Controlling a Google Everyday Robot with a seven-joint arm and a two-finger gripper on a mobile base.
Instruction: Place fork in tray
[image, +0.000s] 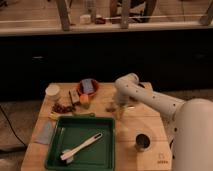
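The dark green tray (105, 127) lies at the front left of the wooden table. A white utensil lies diagonally inside it, head toward the front left corner. My gripper (117, 107) hangs from the white arm over the table just behind the tray's far right corner, apart from that utensil. The gripper holds nothing that I can see.
A white cup (52, 90), a red bowl with a blue item (88, 86), an orange object (85, 100) and dark snacks (62, 107) stand behind the tray. A grey-blue cloth (45, 132) lies to its left. A dark can (142, 142) stands to its right.
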